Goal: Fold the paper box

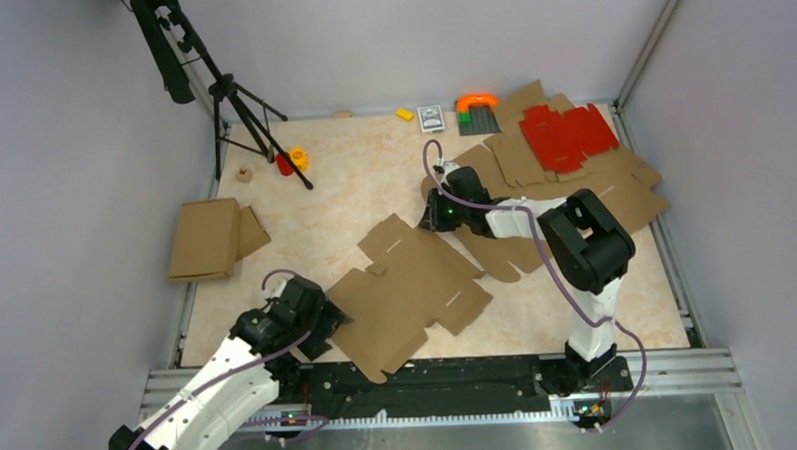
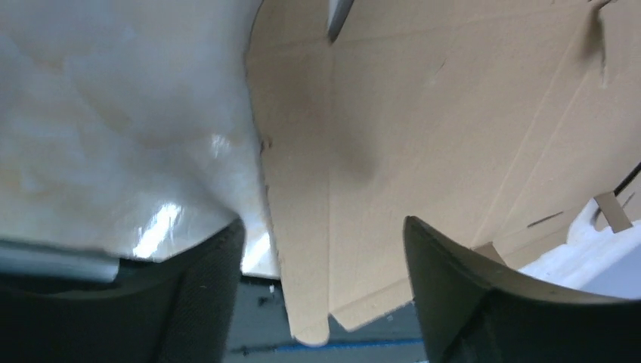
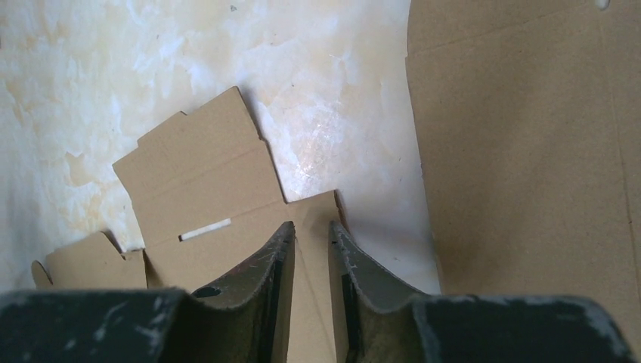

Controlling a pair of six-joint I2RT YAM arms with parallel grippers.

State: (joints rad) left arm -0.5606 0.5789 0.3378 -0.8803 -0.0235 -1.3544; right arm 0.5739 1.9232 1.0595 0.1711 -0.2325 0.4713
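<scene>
Desk (image 1: 353, 177) of pale marbled surface fills the top view, its near edge in view between the arm bases. The paper box (image 1: 407, 295) lies unfolded and flat at the middle of it, one near corner reaching over the desk's front edge onto the black rail.

Loose brown cardboard sheets (image 1: 574, 194) spread over the far right corner, partly hidden by the right arm, with a red sheet (image 1: 568, 134) on top. A folded brown carton (image 1: 210, 239) sits at the left edge, overhanging it.

The left tool (image 1: 323, 318) is at the box's near-left edge. In its wrist view the left tool (image 2: 323, 223) stands wide, fingers (image 2: 204, 287) well apart, a narrow flap of the box (image 2: 453, 113) running between them; contact cannot be made out.

The right tool (image 1: 436, 216) is over the box's far edge. Seen from its wrist, the right tool (image 3: 311, 227) shows only a narrow slit, with the box (image 3: 227, 197) visible through it and nothing seen clamped; the fingertips hide where they meet the card.

A black tripod (image 1: 235, 101) stands far left, its top cut off. Small bits along the far edge, among them an orange arch (image 1: 477, 100), are too small to tell.
</scene>
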